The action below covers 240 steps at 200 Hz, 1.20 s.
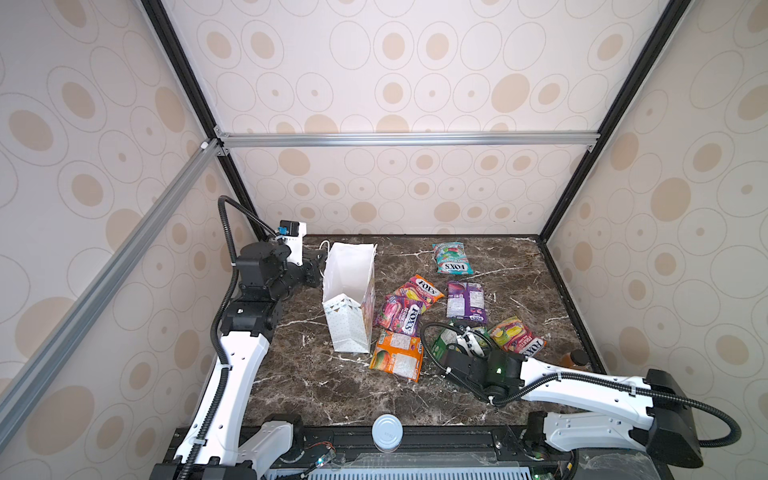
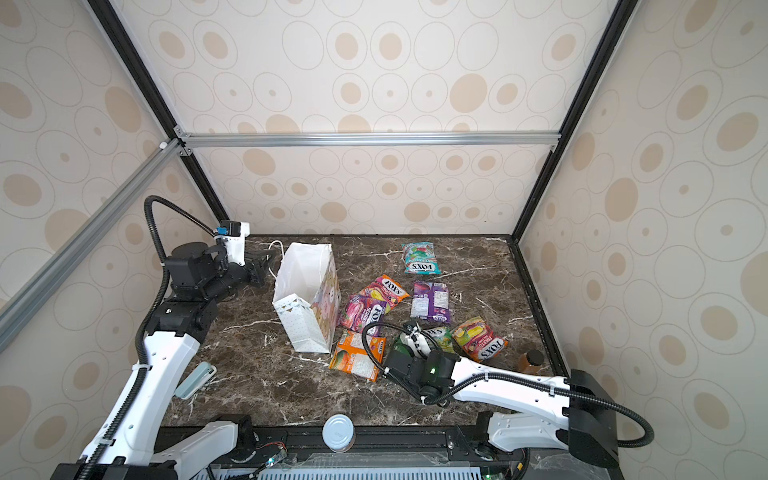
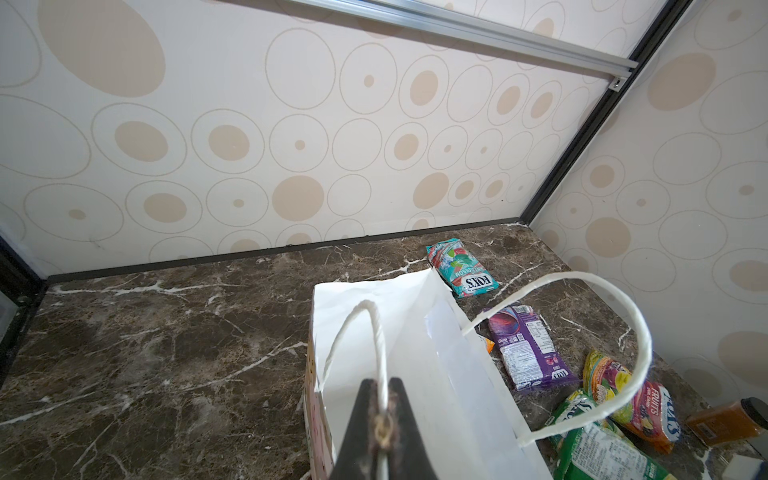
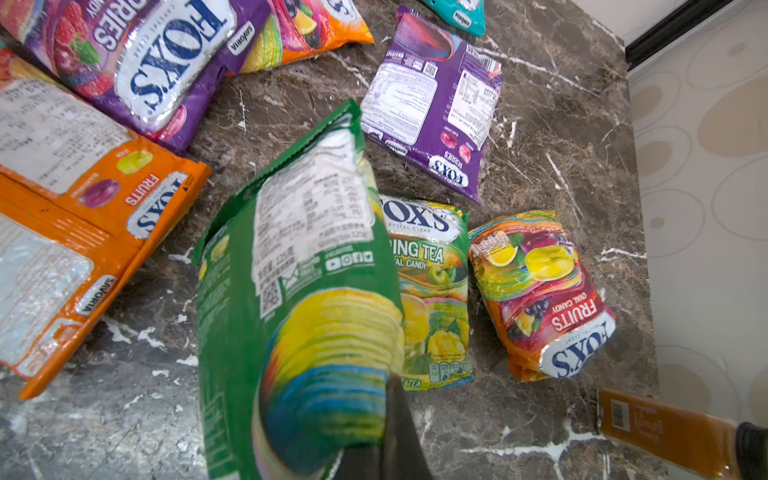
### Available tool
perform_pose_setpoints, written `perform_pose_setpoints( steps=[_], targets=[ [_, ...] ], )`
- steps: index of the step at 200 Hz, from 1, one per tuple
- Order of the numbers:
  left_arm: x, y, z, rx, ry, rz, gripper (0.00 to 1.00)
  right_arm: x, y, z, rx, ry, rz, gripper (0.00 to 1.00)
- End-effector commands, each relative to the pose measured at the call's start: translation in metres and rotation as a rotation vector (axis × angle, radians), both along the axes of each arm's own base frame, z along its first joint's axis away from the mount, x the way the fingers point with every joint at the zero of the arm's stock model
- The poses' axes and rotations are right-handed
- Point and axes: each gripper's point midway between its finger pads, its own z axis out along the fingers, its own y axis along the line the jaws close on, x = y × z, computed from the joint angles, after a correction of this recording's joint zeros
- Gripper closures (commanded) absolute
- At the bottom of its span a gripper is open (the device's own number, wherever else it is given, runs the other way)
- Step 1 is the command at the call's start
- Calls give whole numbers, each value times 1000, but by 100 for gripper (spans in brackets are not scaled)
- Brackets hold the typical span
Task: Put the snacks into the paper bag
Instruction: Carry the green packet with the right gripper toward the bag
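The white paper bag [image 1: 349, 299] [image 2: 305, 299] stands upright and open at the back left of the marble table. My left gripper [image 3: 383, 384] [image 1: 314, 266] is shut on one cord handle [image 3: 378, 332] at the bag's rim. Several FOX'S snacks lie to the bag's right: teal [image 1: 451, 258], purple [image 1: 466, 301], magenta [image 1: 399, 313], orange [image 1: 397, 355] and a fruits packet [image 1: 515, 336]. My right gripper [image 4: 382, 399] is shut on a green packet [image 4: 299, 291] [image 1: 441, 344], lifted off the table beside a spring tea packet [image 4: 432, 291]. The packet hides one finger.
An amber-brown bottle [image 1: 575, 359] lies near the right wall, close to my right arm. A white round cap [image 1: 387, 432] sits on the front rail. A pale teal flat object [image 2: 195, 380] lies by the left arm. Walls close in the back and both sides.
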Motion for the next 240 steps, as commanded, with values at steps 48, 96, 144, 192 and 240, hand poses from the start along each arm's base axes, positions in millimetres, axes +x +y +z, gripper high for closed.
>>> perform_pose_setpoints(
  steps=[48, 96, 144, 192, 240],
  targets=[
    [-6, -1, 17, -12, -53, -14, 93, 12, 3, 35, 38, -105, 5, 100],
    [-5, -3, 16, -15, -50, -22, 93, 11, -5, 48, 66, -137, -4, 100],
    [-5, -2, 15, -15, -49, -20, 93, 12, -9, 66, 89, -178, 9, 100],
    [-5, -1, 16, -11, -52, -15, 93, 13, -8, 79, 90, -202, 36, 100],
    [-6, -2, 16, -13, -51, -17, 93, 17, -4, 100, 95, -240, 58, 100]
  ],
)
